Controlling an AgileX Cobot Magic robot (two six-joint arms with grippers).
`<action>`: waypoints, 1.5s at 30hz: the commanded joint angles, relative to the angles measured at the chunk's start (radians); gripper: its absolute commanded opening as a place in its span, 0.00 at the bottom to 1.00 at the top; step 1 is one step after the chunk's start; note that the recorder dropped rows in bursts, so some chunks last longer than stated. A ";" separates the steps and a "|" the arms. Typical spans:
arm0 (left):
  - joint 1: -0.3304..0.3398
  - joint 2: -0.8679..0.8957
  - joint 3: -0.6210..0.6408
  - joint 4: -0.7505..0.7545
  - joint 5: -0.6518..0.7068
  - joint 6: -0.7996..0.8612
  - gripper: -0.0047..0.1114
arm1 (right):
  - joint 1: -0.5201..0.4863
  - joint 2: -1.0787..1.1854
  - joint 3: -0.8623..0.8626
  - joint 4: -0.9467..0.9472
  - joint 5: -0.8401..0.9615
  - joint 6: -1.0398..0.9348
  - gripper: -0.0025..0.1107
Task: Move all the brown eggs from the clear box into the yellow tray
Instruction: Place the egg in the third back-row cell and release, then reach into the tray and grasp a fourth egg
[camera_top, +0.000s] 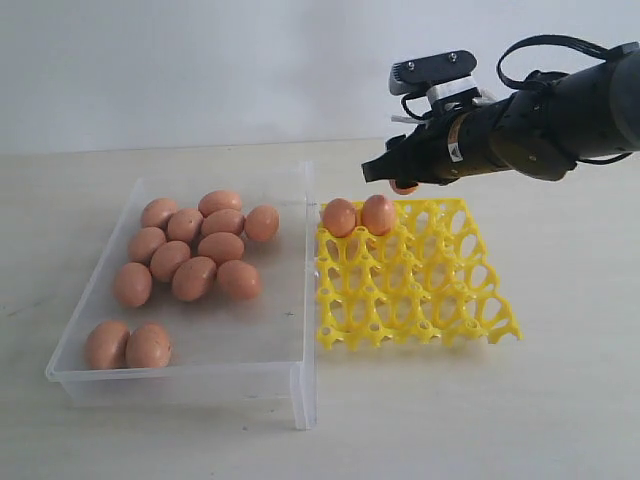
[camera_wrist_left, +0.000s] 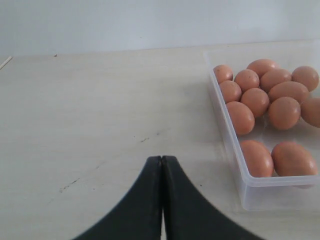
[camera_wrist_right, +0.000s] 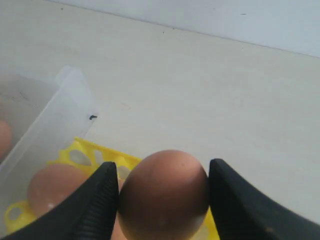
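On pale table (camera_top: 560, 420), over far edge of tray (camera_top: 420, 290): egg (camera_top: 404, 187), mostly hidden, clamped in fingers of right gripper (camera_wrist_right: 163, 200); fingers of left gripper (camera_wrist_left: 161, 159) pressed together; box (camera_top: 305, 300) beside tray.

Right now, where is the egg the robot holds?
The egg hangs right of centre in the exterior view, gripped in the right pincer over the yellow tray's far edge, near two seated eggs.

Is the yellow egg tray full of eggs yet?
No, mostly empty. Only two brown eggs sit in the yellow tray, in its back cups; all other cups in view are bare.
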 joint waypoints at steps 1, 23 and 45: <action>-0.005 -0.002 -0.004 -0.004 -0.008 0.000 0.04 | -0.031 0.040 0.001 -0.010 -0.049 0.003 0.02; -0.005 -0.002 -0.004 -0.004 -0.008 0.000 0.04 | -0.049 0.087 -0.007 0.019 -0.050 -0.004 0.55; -0.005 -0.002 -0.004 -0.004 -0.008 0.000 0.04 | 0.314 -0.036 -0.214 0.997 0.498 -0.330 0.55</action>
